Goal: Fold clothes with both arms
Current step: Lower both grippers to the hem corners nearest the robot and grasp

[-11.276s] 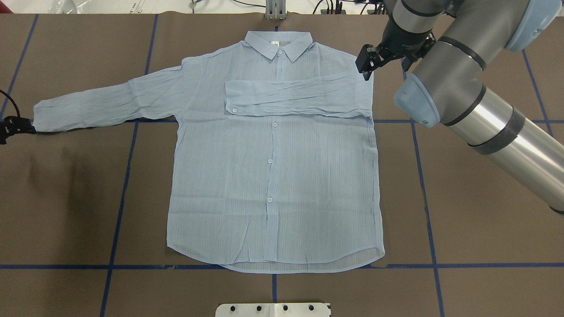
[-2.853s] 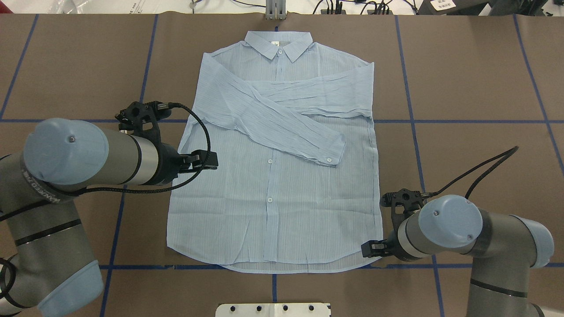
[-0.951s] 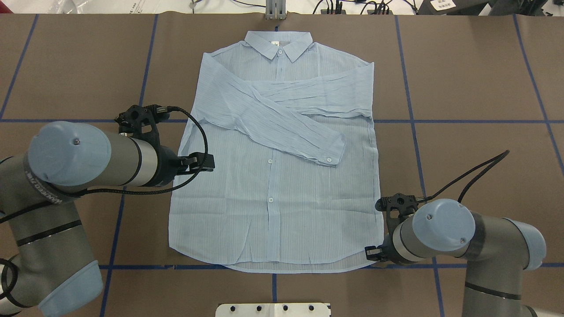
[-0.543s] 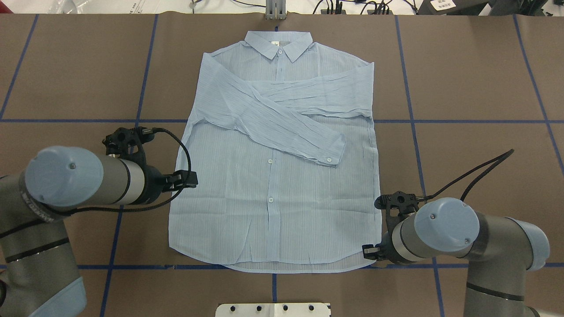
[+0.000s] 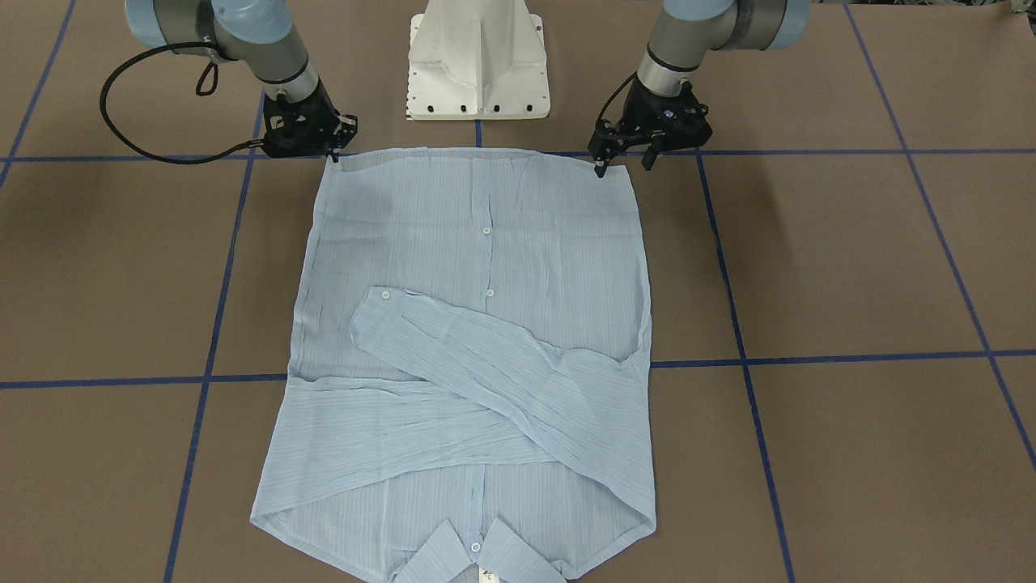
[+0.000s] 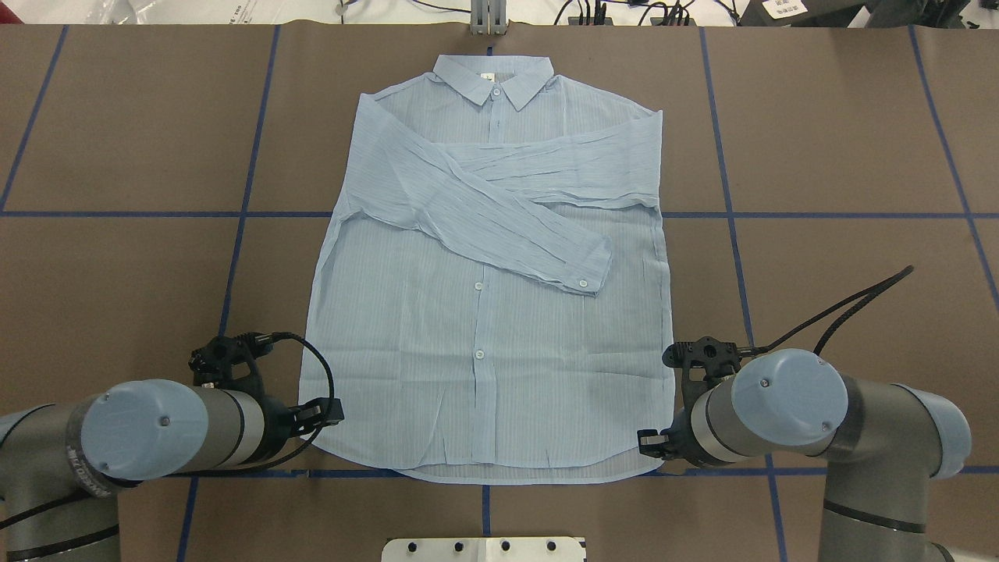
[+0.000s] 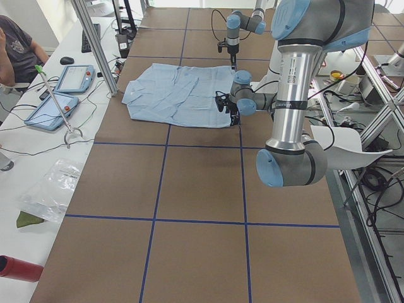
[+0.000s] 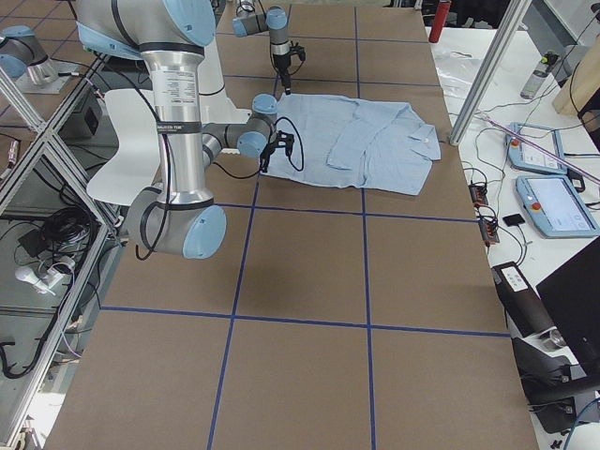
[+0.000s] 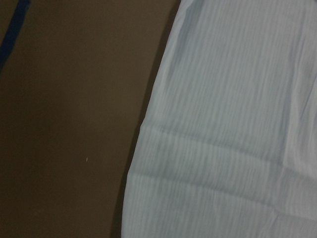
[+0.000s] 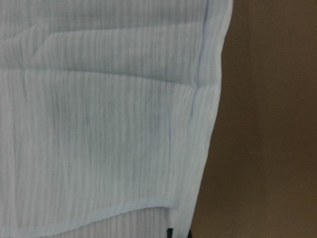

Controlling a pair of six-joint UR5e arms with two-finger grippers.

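Note:
The pale blue shirt (image 6: 484, 336) lies flat and face up on the brown table, collar at the far side. Both sleeves are folded across its chest. My left gripper (image 5: 623, 164) hangs open just above the shirt's near-left hem corner, its two fingers spread apart; it also shows from above as the left gripper (image 6: 326, 410). My right gripper (image 5: 328, 150) is down on the near-right hem corner (image 6: 659, 460). In the right wrist view the hem corner of the shirt (image 10: 99, 124) runs to a dark fingertip (image 10: 171, 233) at the bottom centre, so the jaws look shut on the cloth.
The white pedestal base (image 5: 477, 57) stands just behind the hem. Blue tape lines (image 6: 234, 215) grid the brown cover. A seated person (image 7: 16, 47), tablets (image 7: 76, 79) and a red bottle (image 7: 19, 268) are on the side bench beyond the table's far edge.
My left arm has drawn back along the shirt's left edge, from mid-body to the near-left hem corner. The right gripper stays at the near-right corner. The shirt has barely shifted.

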